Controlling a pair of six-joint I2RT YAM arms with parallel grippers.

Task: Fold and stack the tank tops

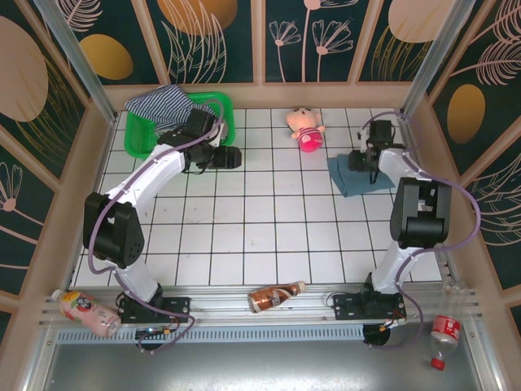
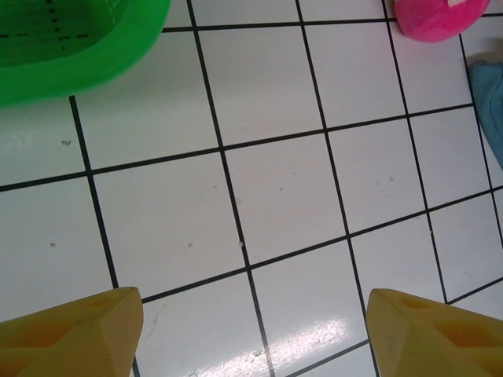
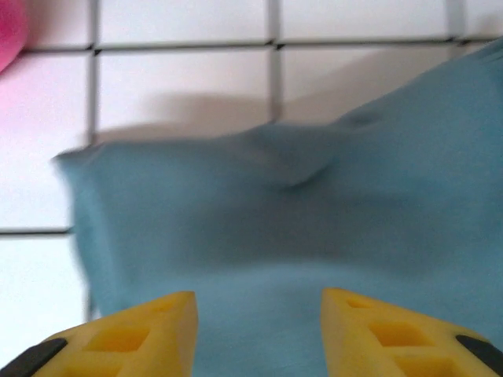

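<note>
Risk: loose teal fold may spring open.
Right gripper (image 3: 259, 314) part-open, holding nothing, teal tank top (image 3: 314, 212) directly beneath; left gripper (image 2: 251, 314) part-open, striped tank top (image 1: 163, 102) behind it, unfolded.

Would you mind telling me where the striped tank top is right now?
In the overhead view, the striped tank top lies draped over the back of the green basket, in the far-left corner of the table.
</note>
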